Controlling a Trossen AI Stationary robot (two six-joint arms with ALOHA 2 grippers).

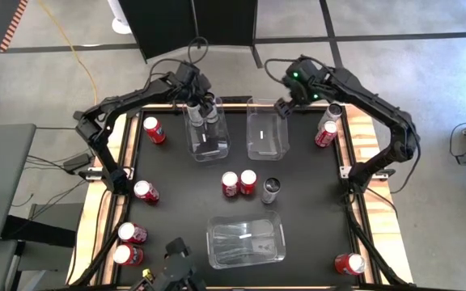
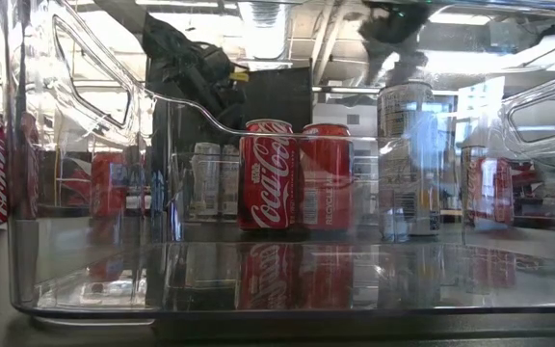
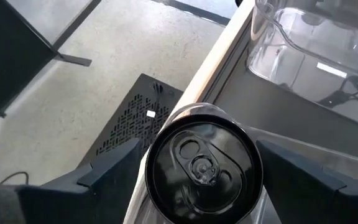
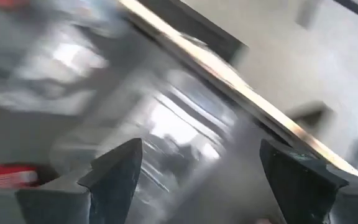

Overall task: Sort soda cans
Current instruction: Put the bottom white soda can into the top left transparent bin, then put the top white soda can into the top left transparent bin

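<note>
Two silver soda cans (image 1: 211,114) stand upright at the far end of the left clear bin (image 1: 207,145). My left gripper (image 1: 201,103) hangs over them, open. In the left wrist view its fingers (image 3: 114,171) stand on either side of one silver can's top (image 3: 204,165). My right gripper (image 1: 285,107) is open and bare above the far end of the right clear bin (image 1: 267,137); its wrist view is blurred (image 4: 197,180). Two red cans (image 1: 239,183) and a silver can (image 1: 271,191) stand mid-table. My left gripper comes at the silver can from above, slanting down, one finger at each side of the can's wall just under the rim (image 3: 151,155). The can stands upright inside the bin. Whether the fingers touch it, I cannot tell.
A third clear bin (image 1: 247,238) lies near the front edge and fills the low view (image 2: 277,280). Red cans stand along the left side (image 1: 154,129) (image 1: 146,191) (image 1: 132,234). Another red can (image 1: 349,263) stands at the near right. A silver can (image 1: 332,113) and a red one (image 1: 326,133) stand far right.
</note>
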